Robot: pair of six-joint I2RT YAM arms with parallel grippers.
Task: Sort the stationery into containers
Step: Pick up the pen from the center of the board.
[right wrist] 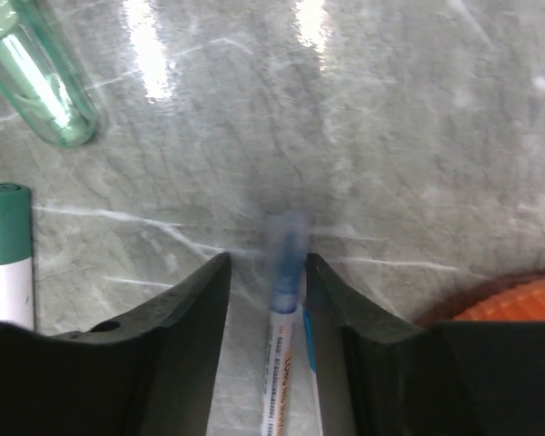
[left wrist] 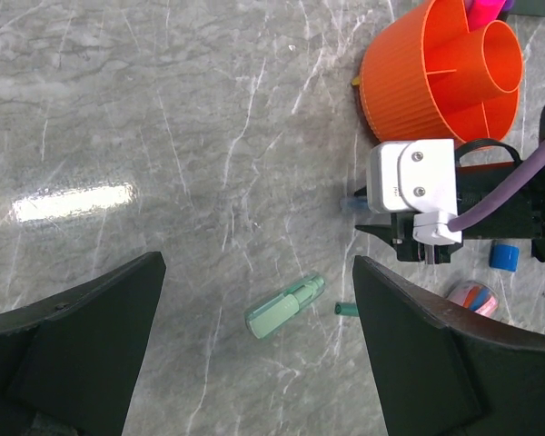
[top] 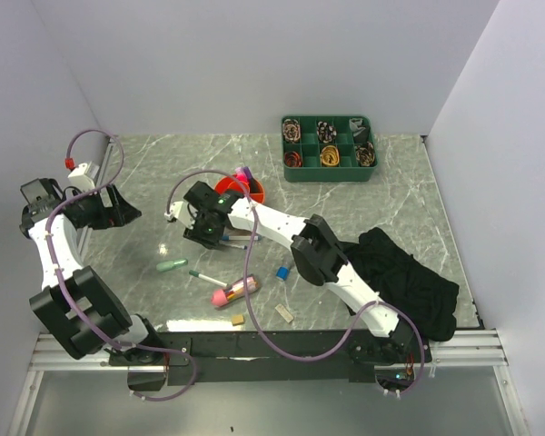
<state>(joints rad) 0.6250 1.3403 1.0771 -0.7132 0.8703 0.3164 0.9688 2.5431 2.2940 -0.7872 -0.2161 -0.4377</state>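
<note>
The round orange organiser (top: 246,192) stands mid-table with pink and purple pens in it; it also shows in the left wrist view (left wrist: 427,82). My right gripper (top: 210,238) is low beside it. Its jaws (right wrist: 266,261) stand narrowly apart around a blue-capped white pen (right wrist: 286,263); the pen touches the right finger, with a gap on the left. A green highlighter (top: 173,265), a green-capped white marker (top: 207,276), a pink tube case (top: 236,291), a blue cap (top: 282,272) and two beige erasers (top: 284,313) lie in front. My left gripper (top: 123,211) is wide open and empty, high at the table's left edge.
A green tray of ribbon rolls (top: 328,147) sits at the back right. A black cloth (top: 404,277) lies by the right arm. White walls close off the left, back and right. The right arm's wrist (left wrist: 418,195) crosses the left wrist view.
</note>
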